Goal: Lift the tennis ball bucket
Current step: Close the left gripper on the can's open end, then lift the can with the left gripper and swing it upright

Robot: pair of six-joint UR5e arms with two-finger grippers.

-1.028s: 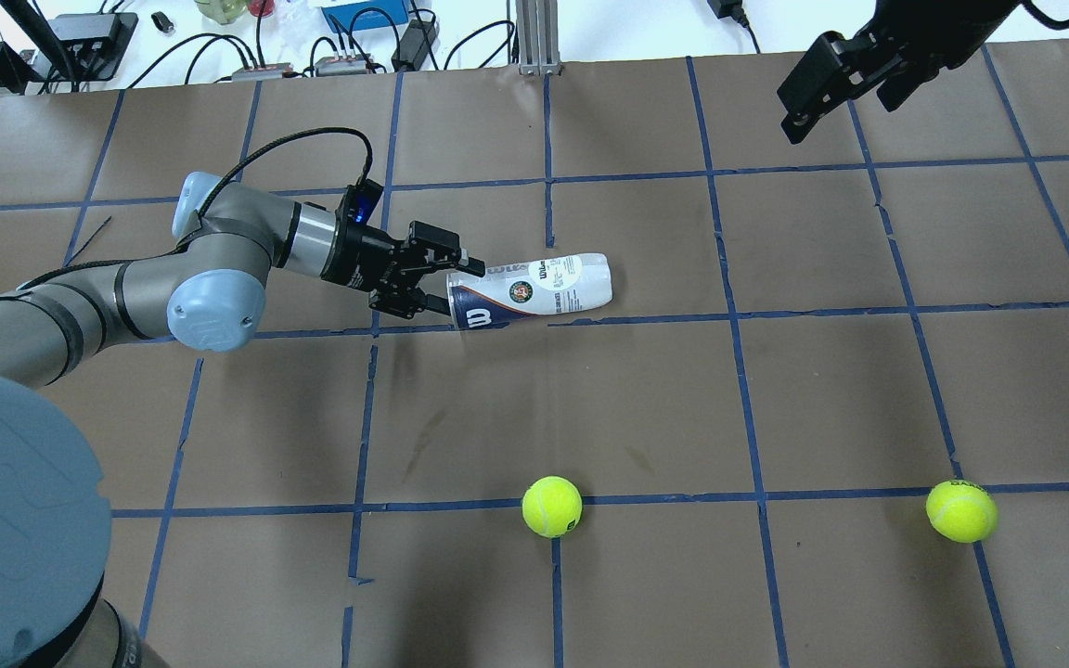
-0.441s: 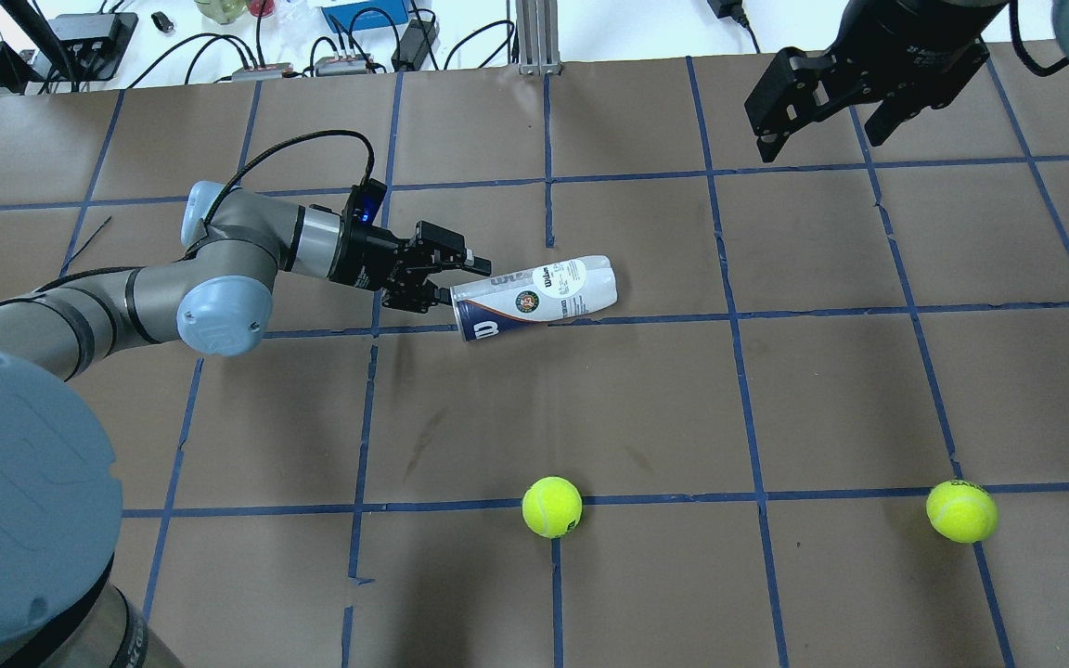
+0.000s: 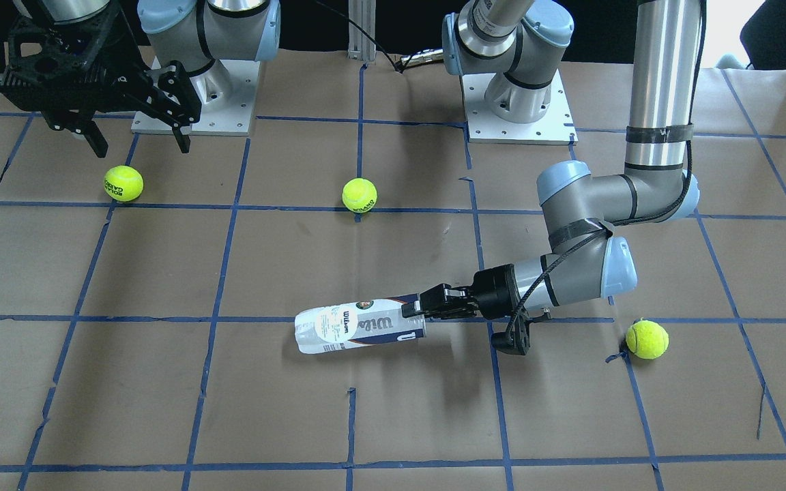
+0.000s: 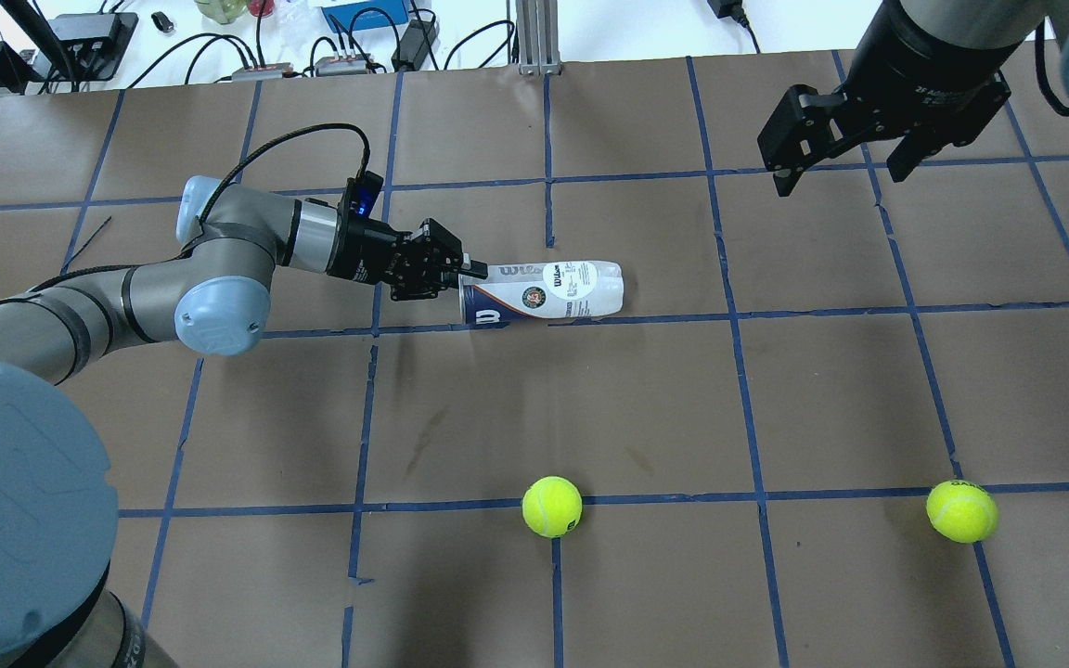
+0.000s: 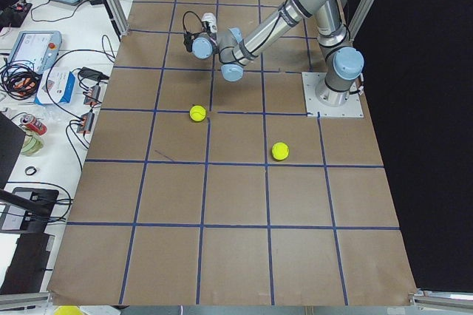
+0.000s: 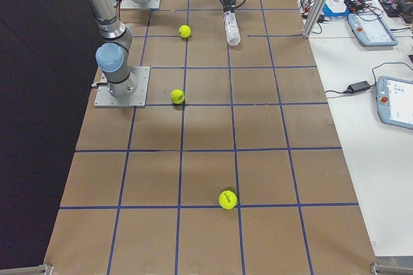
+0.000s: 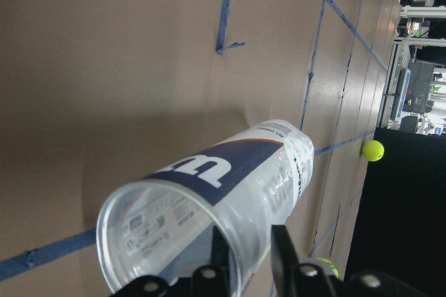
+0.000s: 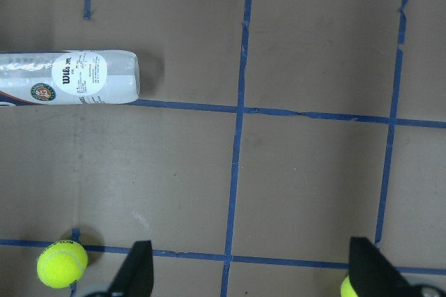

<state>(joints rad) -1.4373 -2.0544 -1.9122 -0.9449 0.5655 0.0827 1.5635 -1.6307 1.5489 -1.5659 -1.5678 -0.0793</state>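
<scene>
My left gripper (image 4: 466, 273) is closing on the open rim of the sideways Wilson tennis ball can (image 4: 558, 292); my right gripper (image 4: 839, 178) hangs spread apart.

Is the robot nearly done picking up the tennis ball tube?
Not quite. Done: the left claw is at the open end of the tennis ball bucket. In hand: it is closing on the rim. Left: the lift, since the bucket lies on its side on the table. The right claw hangs open, far off.

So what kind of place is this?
Probably a robotics lab: a brown paper-covered table gridded with blue tape, two grey robot arms bolted to metal base plates, and teach pendants on a white side bench.
</scene>
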